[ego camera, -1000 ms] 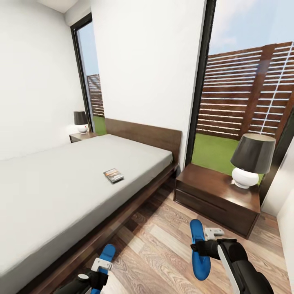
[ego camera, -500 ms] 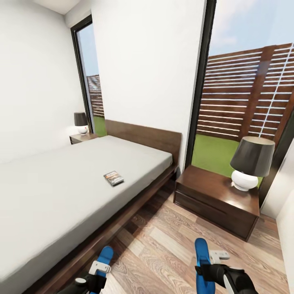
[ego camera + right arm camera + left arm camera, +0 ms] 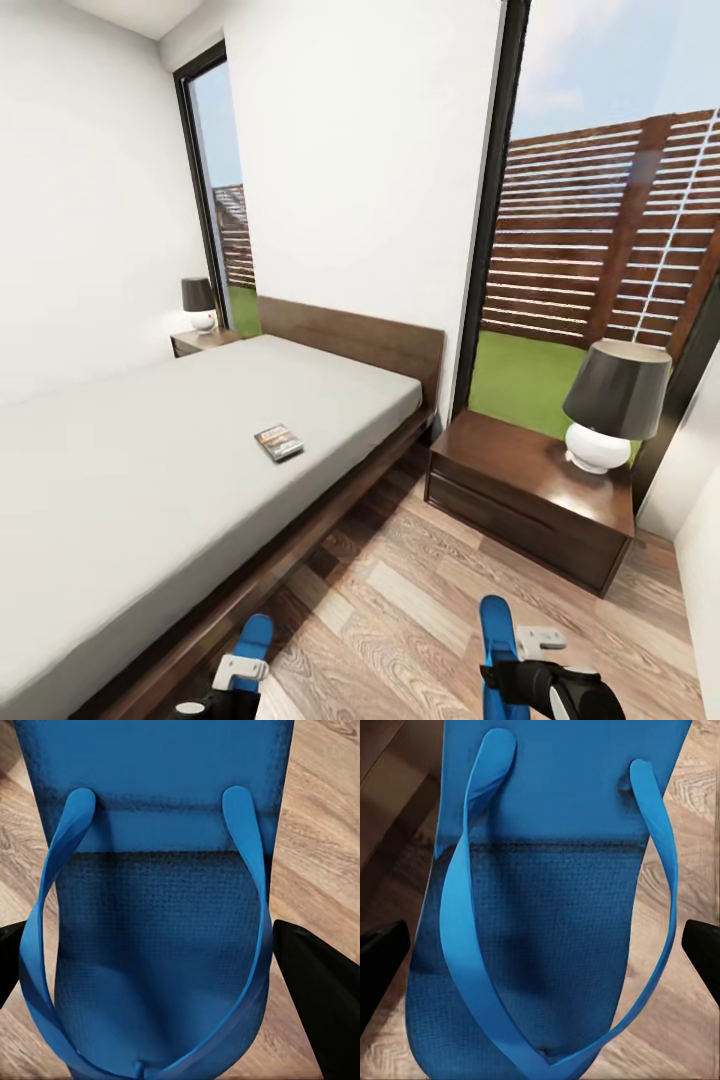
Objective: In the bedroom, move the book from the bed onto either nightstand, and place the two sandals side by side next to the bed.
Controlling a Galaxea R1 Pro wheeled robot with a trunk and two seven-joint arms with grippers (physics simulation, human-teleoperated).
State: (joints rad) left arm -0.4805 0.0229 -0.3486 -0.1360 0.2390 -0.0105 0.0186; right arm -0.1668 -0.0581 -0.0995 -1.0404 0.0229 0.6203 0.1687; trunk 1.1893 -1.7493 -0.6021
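The book [image 3: 279, 441] lies on the pale-grey mattress of the bed [image 3: 150, 470], near its right side. A nightstand [image 3: 530, 490] stands right of the bed; a second nightstand [image 3: 200, 340] is at the far side. My left gripper [image 3: 240, 675] is shut on a blue sandal [image 3: 252, 640] over the floor by the bed frame. In the left wrist view that sandal [image 3: 547, 892] lies between dark fingers [image 3: 381, 960]. My right gripper [image 3: 512, 668] is shut on the other sandal [image 3: 494, 640], which sits strap up between its fingers [image 3: 319, 990] as sandal [image 3: 157, 870].
A black-shaded lamp with a white base [image 3: 612, 405] stands on the near nightstand's right part, and a smaller lamp [image 3: 199, 303] on the far one. Wood-plank floor [image 3: 400, 590] runs between bed and nightstand. Tall windows [image 3: 610, 230] show a fence and grass.
Both arms with their sandals have sunk toward the bottom of the head view, the right one most. The whole view has shifted slightly. The book has stayed put.
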